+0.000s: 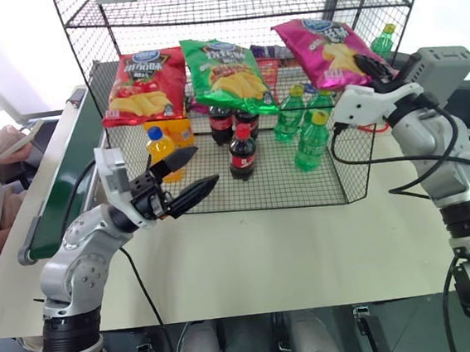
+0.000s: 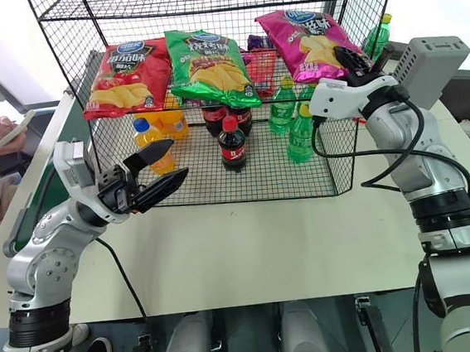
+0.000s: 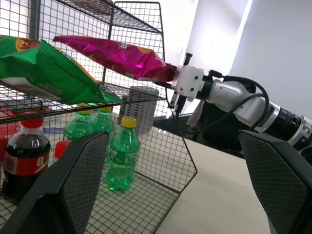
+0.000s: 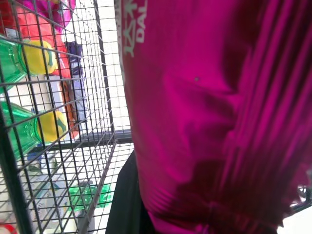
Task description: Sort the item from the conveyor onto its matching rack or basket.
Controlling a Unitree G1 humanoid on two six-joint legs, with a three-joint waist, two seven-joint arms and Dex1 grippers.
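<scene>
While the conveyor (image 1: 60, 172), a dark green belt in a pale grey metal frame, runs along the table's left edge, the left gripper (image 1: 186, 174) hovers over the beige tabletop (image 1: 251, 258) in front of the rack, its two pointed black fingers spread wide and empty. On the black wire-grid rack (image 1: 303, 188), the sloped middle shelf carries a glossy red crisp bag (image 1: 145, 85) and a green crisp bag (image 1: 227, 75). Below stand orange drink bottles (image 1: 161, 146), dark cola bottles (image 1: 242, 150) and green bottles (image 1: 311, 139) with yellow caps. At the shelf's right end lies the magenta crisp bag (image 1: 329, 49), crinkled foil, its near right corner pinched between the narrowed fingers of the right gripper (image 1: 372, 69).
</scene>
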